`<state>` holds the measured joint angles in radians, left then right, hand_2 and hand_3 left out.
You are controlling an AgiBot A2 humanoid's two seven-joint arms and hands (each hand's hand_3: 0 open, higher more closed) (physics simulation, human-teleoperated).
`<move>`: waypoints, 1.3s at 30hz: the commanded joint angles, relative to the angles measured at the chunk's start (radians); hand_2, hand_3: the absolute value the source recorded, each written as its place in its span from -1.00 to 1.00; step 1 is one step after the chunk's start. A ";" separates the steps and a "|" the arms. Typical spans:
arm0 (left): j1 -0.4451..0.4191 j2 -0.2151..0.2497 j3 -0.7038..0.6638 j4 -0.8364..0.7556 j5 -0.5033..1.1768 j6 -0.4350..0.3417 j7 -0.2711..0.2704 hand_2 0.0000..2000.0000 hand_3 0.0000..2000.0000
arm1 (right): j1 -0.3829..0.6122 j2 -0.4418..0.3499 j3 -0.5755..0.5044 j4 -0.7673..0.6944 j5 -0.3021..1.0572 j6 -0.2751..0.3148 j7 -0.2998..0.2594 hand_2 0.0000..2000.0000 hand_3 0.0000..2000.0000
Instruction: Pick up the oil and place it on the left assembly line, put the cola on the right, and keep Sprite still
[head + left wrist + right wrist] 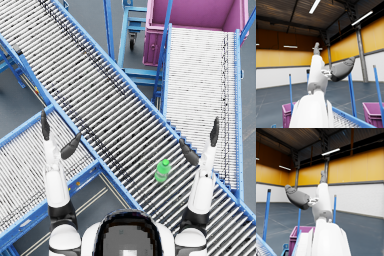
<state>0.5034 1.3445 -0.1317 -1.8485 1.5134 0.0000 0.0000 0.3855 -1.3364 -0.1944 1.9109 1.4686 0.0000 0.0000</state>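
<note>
One green Sprite bottle (162, 170) sits mid-width on the central of three roller conveyors (100, 100), left robot hand (52, 142) and right robot hand (204, 150) raised, released, empty.

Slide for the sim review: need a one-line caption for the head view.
Green bottle on the central roller conveyor near the right hand; it and the left hand are open, holding nothing.

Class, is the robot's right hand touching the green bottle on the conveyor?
Apart. The head view shows bare rollers between the right hand and the green bottle; the right wrist view shows that hand raised, holding nothing.
</note>
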 commanded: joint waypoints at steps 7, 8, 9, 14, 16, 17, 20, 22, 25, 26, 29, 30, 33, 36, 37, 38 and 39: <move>0.020 -0.001 -0.004 -0.008 0.000 0.000 0.000 -1.00 -1.00 | 0.011 0.003 -0.003 0.005 0.000 0.000 0.000 -1.00 -1.00; 0.001 0.003 -0.003 -0.003 0.000 0.000 0.000 -1.00 -1.00 | 0.014 0.004 0.001 0.006 0.000 0.000 0.000 -1.00 -1.00; 0.003 0.003 -0.003 -0.004 0.000 0.000 0.000 -1.00 -1.00 | 0.017 0.005 -0.002 0.006 0.000 0.000 0.000 -1.00 -1.00; 0.033 -0.002 -0.004 -0.008 0.000 0.000 0.000 -1.00 -1.00 | 0.027 0.008 -0.002 0.012 0.000 0.000 0.000 -1.00 -1.00; 0.017 0.002 -0.003 -0.007 0.000 0.000 0.000 -1.00 -1.00 | 0.011 0.002 -0.002 0.008 0.000 0.000 0.000 -1.00 -1.00; 0.017 0.002 -0.004 -0.007 0.000 0.000 0.000 -1.00 -1.00 | 0.012 0.002 -0.002 0.009 0.000 0.000 0.000 -1.00 -1.00; 0.016 0.003 -0.004 -0.007 0.000 0.000 0.000 -1.00 -1.00 | 0.010 0.001 -0.003 0.009 0.000 0.000 0.000 -1.00 -1.00; 0.011 0.005 -0.004 -0.006 0.000 0.000 0.000 -1.00 -1.00 | 0.007 0.000 -0.002 0.009 0.000 0.000 0.000 -1.00 -1.00; 0.010 0.006 -0.005 -0.008 0.000 0.000 0.000 -1.00 -1.00 | 0.002 -0.003 -0.003 0.009 0.000 0.000 0.000 -1.00 -1.00; 0.007 0.007 -0.005 -0.008 0.000 0.000 0.000 -1.00 -1.00 | -0.004 -0.005 -0.002 0.008 0.000 0.000 0.000 -1.00 -1.00; 0.008 0.008 -0.007 -0.013 0.000 0.000 0.000 -1.00 -1.00 | -0.008 -0.007 -0.004 0.004 0.000 0.000 0.000 -1.00 -1.00; 0.008 0.008 -0.011 -0.012 0.000 0.000 0.000 -1.00 -1.00 | -0.004 -0.006 -0.008 0.007 0.000 0.000 0.000 -1.00 -1.00; 0.011 0.008 -0.014 -0.006 0.000 0.000 0.000 -1.00 -1.00 | 0.002 -0.004 -0.004 0.009 0.000 0.000 0.000 -1.00 -1.00; 0.003 0.010 -0.013 -0.005 0.000 0.000 0.000 -1.00 -1.00 | -0.007 -0.008 -0.004 0.006 0.000 0.000 0.000 -1.00 -1.00; 0.028 0.005 -0.016 -0.006 0.000 0.000 0.000 -1.00 -1.00 | 0.011 -0.001 -0.003 0.011 0.000 0.000 0.000 -1.00 -1.00; 0.008 0.010 -0.014 -0.005 0.000 0.000 0.000 -1.00 -1.00 | -0.004 -0.007 -0.004 0.007 0.000 0.000 0.000 -1.00 -1.00; 0.031 0.005 -0.012 -0.007 0.000 0.000 0.000 -1.00 -1.00 | 0.018 0.001 -0.002 0.012 0.000 0.000 0.000 -1.00 -1.00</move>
<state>0.5161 1.3537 -0.1453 -1.8533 1.5133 0.0000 0.0000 0.3858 -1.3416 -0.1972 1.9194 1.4686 0.0000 0.0000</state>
